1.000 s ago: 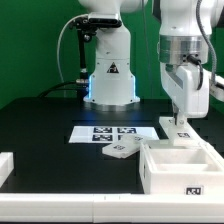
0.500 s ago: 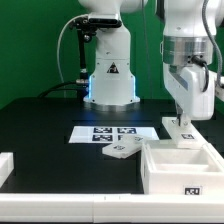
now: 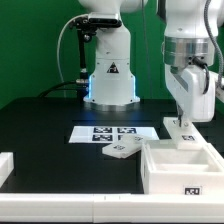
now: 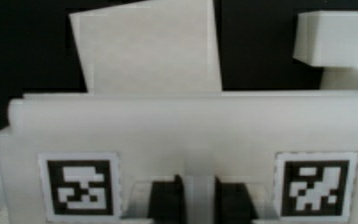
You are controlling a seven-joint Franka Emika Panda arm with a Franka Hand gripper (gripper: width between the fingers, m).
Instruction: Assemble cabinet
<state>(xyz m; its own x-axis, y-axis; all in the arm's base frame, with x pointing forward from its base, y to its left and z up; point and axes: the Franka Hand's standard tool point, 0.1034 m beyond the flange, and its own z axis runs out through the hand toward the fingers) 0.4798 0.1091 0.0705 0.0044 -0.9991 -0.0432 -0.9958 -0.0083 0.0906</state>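
My gripper hangs at the exterior view's right, just behind the open white cabinet box. It is shut on a small white cabinet panel that rests at the box's back edge. In the wrist view the gripper has its fingers close together on a raised ridge of this panel, which carries two black-and-white tags. A second white panel lies flat, left of the box.
The marker board lies at the table's middle. The white robot base stands behind it. A white block sits at the exterior view's left edge. More white parts show beyond the held panel.
The arm and the held panel have shifted very slightly toward the exterior view's right. The box has also turned slightly.
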